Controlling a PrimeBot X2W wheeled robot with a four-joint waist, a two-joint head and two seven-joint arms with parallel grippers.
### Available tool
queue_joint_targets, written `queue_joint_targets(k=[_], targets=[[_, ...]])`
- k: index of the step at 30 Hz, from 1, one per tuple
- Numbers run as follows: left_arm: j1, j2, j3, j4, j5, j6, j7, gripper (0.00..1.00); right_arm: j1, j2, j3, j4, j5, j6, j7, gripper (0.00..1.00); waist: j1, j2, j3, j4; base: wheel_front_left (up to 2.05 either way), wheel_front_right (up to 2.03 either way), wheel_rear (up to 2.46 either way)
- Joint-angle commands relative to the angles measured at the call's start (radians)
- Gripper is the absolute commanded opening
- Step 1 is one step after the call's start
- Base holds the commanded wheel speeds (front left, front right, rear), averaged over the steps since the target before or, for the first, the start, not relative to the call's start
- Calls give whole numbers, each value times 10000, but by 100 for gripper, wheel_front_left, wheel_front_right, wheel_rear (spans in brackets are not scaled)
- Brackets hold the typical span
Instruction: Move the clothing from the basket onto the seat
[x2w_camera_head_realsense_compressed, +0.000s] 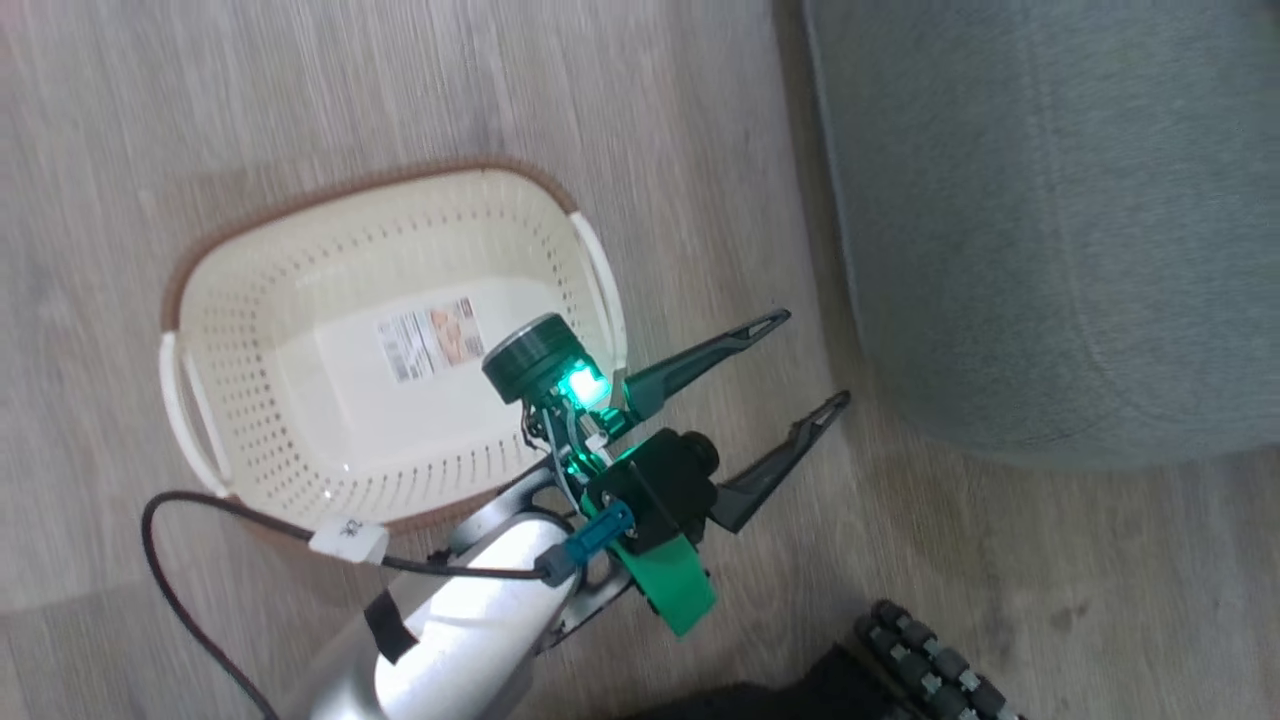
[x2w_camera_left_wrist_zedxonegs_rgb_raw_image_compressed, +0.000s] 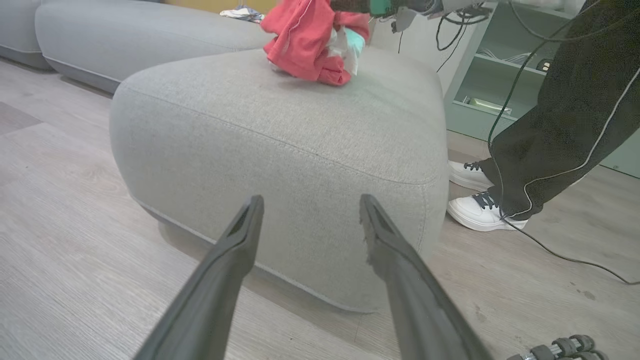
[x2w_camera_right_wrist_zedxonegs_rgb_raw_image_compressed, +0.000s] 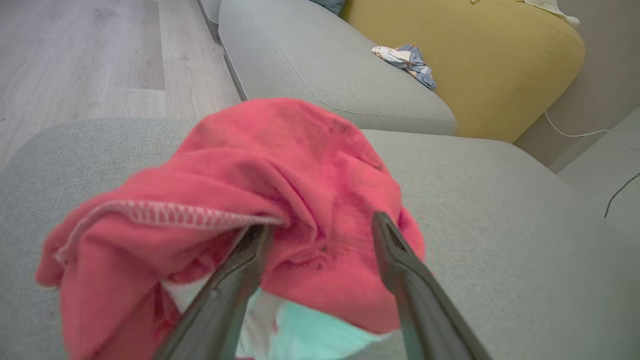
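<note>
Right gripper (x2w_camera_right_wrist_zedxonegs_rgb_raw_image_compressed: 321, 224) fingers spread apart, red clothing (x2w_camera_right_wrist_zedxonegs_rgb_raw_image_compressed: 260, 165) bunched around them on the seat (x2w_camera_right_wrist_zedxonegs_rgb_raw_image_compressed: 500, 225). Left gripper (x2w_camera_head_realsense_compressed: 815, 358) fingers open above the floor (x2w_camera_head_realsense_compressed: 700, 150) between basket (x2w_camera_head_realsense_compressed: 230, 330) and seat.

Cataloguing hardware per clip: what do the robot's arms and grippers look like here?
The left forearm is a glossy white tube, trailed by a black cable with a white tag. Its wrist carries a blue plug, a green bracket and a glowing green light. The left gripper and right gripper each have two long, dark, tapering jaws.
</note>
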Motion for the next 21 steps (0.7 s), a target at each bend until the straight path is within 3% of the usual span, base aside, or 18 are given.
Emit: queue_joint_targets(k=[1,13,21], targets=[[237,-153,123,-269,-81,-12,-51,100,435,-408,103,-188,9,-2,-65,100,1,0,-619,-89,0,0,0],[1085,-496,970,-472,-303,-12,-51,100,1778,-653,287,-1730,402,-2,-65,100,1,0,-2661,-174,0,0,0],[1784,-640,1808,-777,-249,-12,-51,100,3030,-740,-181,-3767,913,-2,-65,100,1,0,-3860,171,0,0,0]])
